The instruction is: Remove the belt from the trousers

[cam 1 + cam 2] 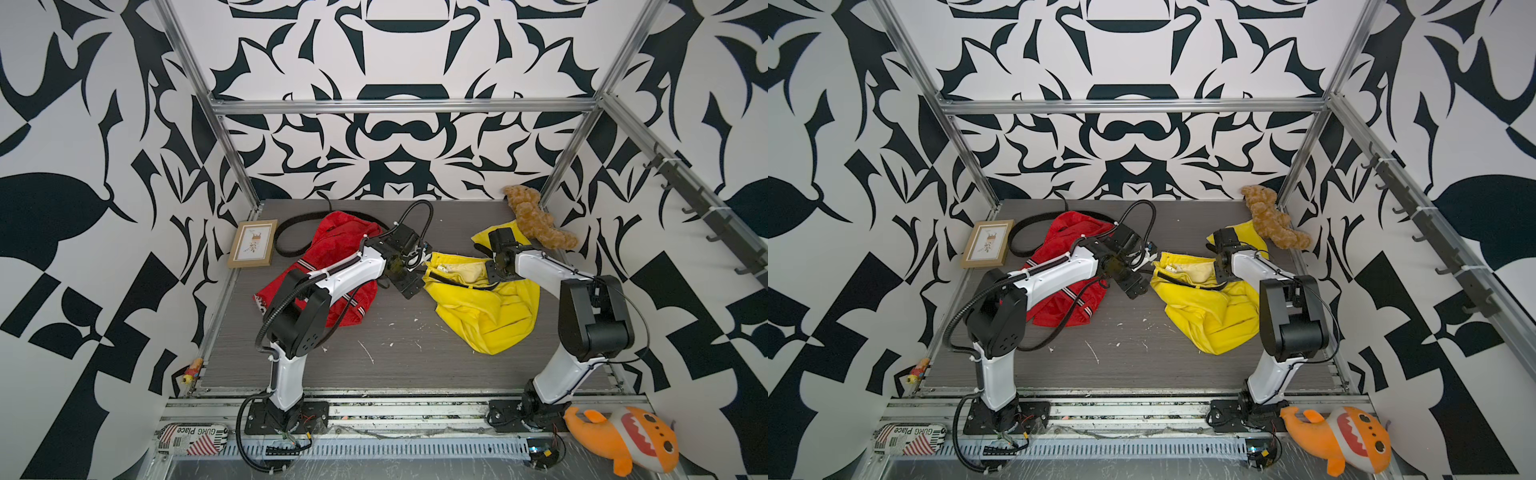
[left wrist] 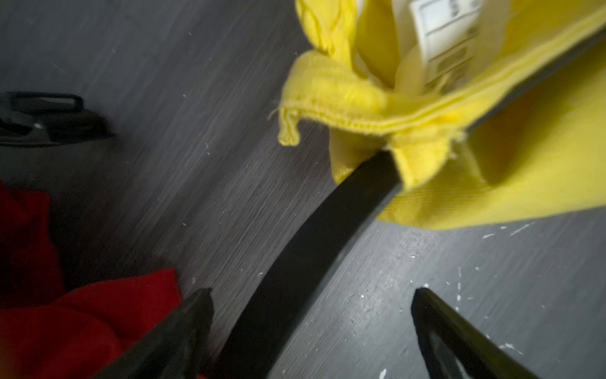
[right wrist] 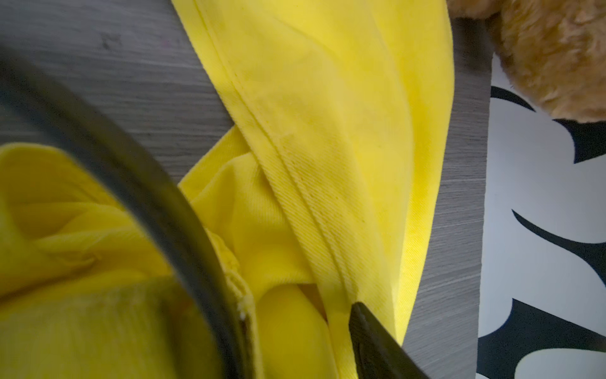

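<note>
Here, at the middle of the worktop (image 1: 395, 353), the left pincer (image 2: 311, 292) stands spread astride the black belt (image 2: 305, 262) (poised, I judge, to pinch and pull), which is threaded through the yellow trousers (image 1: 486, 316). The right pincer (image 1: 492, 278) sits at their waistband, probably anchoring; I cannot tell its grip. Red trousers (image 1: 332, 241) lie toward the far-left corner.

The red trousers (image 1: 332, 239) carry red-white-black striped trim, while the yellow trousers (image 1: 486, 316) are plain bright yellow with a pale cream lining and a black belt (image 2: 314, 246). The tabletop (image 1: 395, 353) is grey wood grain flecked with white, and the walls (image 1: 395, 137) bear a bold black-and-white pattern.
</note>
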Controlling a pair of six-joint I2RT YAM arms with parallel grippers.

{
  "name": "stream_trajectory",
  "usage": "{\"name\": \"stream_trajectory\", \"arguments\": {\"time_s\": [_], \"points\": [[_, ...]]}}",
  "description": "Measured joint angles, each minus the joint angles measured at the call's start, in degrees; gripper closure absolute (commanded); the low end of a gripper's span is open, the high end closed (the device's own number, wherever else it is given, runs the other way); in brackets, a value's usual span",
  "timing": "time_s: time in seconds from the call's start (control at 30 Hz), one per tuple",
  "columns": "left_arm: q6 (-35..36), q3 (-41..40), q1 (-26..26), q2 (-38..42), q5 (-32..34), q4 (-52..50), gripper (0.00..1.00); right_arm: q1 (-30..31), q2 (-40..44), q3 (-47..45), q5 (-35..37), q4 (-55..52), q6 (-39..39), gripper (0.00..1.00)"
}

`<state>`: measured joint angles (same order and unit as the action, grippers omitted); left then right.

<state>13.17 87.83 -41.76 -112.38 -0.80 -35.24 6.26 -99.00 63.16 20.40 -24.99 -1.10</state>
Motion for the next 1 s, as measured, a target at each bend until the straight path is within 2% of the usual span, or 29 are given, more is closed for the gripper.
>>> {"name": "stream_trajectory", "arguments": {"time_s": [0.03,0.1,0.13,0.17,0.27,0.47,0.77,0.9,1.0], "points": [[0.57,0.02,0.0,-0.52,0.24,0.28,0.41,0.0,0.26,0.0,-0.37,-0.07,-0.02,0.32],[1.27,0.7,0.0,-1.4,0.7,0.74,0.8,0.0,0.87,0.0,-1.38,-0.33,-0.28,0.26],[1.4,1.25,0.02,-1.7,0.87,0.9,0.92,0.0,1.22,0.0,-1.97,-0.5,-0.26,0.25],[1.46,1.6,0.0,-1.84,0.98,1.36,1.0,0.0,1.79,0.0,-2.82,-0.61,-0.42,0.24],[2.05,0.17,-0.48,-0.76,1.88,3.69,1.0,0.0,3.98,0.33,-5.09,-1.27,-0.63,0.23],[2.6,-10.95,-3.02,8.66,4.7,8.02,1.0,0.13,3.78,6.05,-10.86,-3.21,0.02,0.18],[4.33,-12.37,-4.74,11.45,7.63,10.73,1.0,1.4,3.67,6.93,-19.78,-1.79,1.79,0.21],[4.9,-12.55,-5.42,11.52,8.68,11.39,1.0,1.68,2.19,8.83,-19.54,-2.51,2.4,0.21],[5.29,-13.75,-6.36,12.55,9.79,12.13,1.0,1.75,-0.68,10.36,-17.73,-2.71,2.62,0.26]]}}
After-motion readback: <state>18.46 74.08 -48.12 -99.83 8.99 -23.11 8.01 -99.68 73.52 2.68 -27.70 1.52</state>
